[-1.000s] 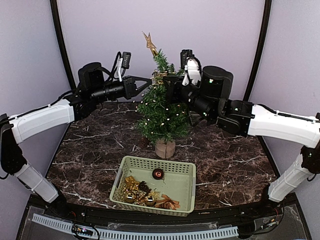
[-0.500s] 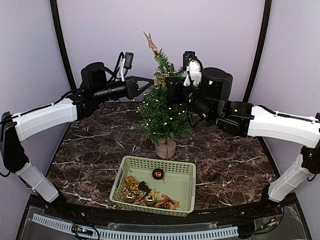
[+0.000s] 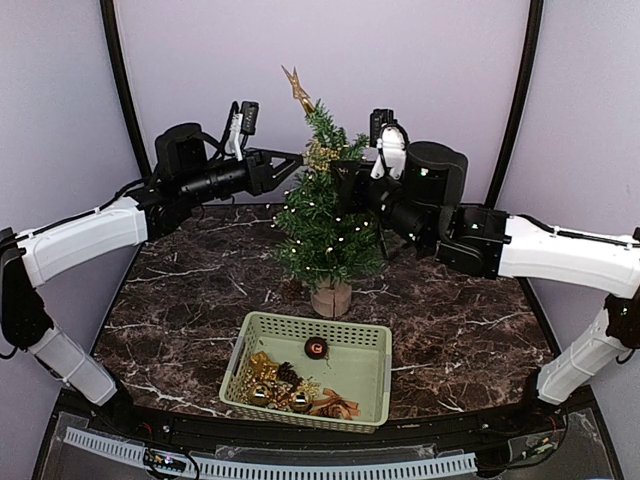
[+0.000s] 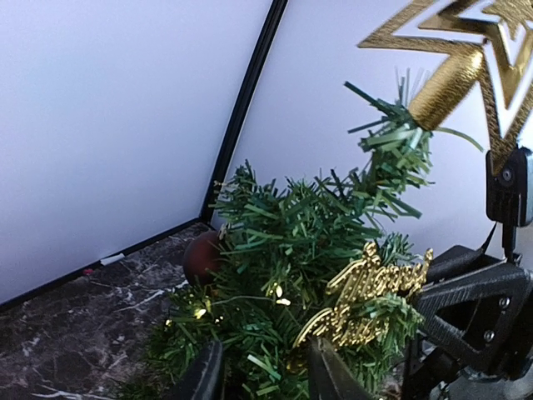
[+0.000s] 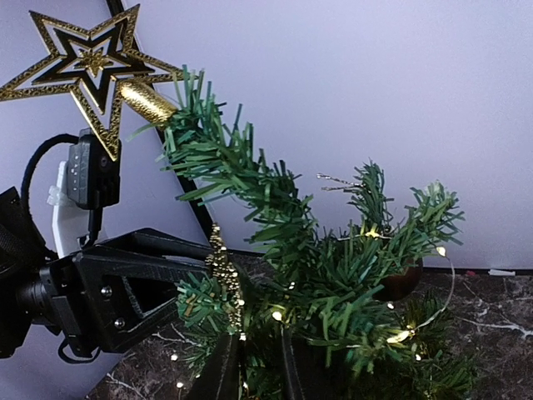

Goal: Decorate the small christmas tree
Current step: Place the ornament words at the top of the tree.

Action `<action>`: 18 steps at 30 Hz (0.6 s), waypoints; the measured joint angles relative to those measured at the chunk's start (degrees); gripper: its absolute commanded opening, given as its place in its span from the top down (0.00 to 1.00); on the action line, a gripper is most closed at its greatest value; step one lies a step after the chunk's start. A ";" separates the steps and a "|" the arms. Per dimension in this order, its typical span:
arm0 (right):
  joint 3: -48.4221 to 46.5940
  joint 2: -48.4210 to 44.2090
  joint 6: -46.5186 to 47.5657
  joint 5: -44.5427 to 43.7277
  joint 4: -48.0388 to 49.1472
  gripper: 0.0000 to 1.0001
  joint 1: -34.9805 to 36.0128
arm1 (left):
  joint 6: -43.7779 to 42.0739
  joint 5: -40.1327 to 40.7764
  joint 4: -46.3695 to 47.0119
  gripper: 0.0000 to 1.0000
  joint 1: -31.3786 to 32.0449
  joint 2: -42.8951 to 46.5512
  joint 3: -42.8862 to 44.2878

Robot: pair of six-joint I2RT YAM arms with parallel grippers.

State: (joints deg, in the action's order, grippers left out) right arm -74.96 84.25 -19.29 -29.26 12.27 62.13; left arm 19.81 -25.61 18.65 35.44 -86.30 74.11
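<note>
From above, the small christmas tree stands on the table behind the basket, with the left gripper and right gripper flanking its crown.

On the left wrist, our fingers stand apart beside the gold script ornament. We judge it best to back straight out.

On the right wrist, our fingers are barely parted among the needles, so we ease off without tugging.

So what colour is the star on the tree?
Gold and glittery. The star on the small christmas tree shows best in the right wrist view.

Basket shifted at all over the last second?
No. The basket sits in the same spot on the table as before, directly in front of the small christmas tree.
</note>
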 measured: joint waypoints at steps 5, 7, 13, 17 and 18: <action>2.05 -2.23 -0.26 0.33 0.24 0.70 0.00 | -0.76 1.75 -1.05 0.40 -0.20 3.65 -1.77; 2.36 -3.08 -0.22 0.87 0.50 0.65 0.00 | -0.90 2.47 -1.40 0.34 -0.26 5.16 -2.60; 4.85 -6.49 -0.09 3.91 2.45 0.51 -0.02 | -1.29 3.69 -2.25 0.28 -0.31 8.68 -4.92; 6.62 -9.03 0.04 5.29 3.13 0.41 0.00 | -1.42 4.28 -3.37 0.25 -0.31 10.51 -6.36; 6.97 -9.60 0.13 5.49 3.19 0.39 0.00 | -1.38 4.52 -3.85 0.25 -0.31 11.06 -6.69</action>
State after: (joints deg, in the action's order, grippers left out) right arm -67.99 74.65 -19.16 -23.77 15.46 62.13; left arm 18.44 -21.08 14.81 35.14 -75.24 67.42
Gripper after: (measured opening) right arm 0.555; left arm 0.739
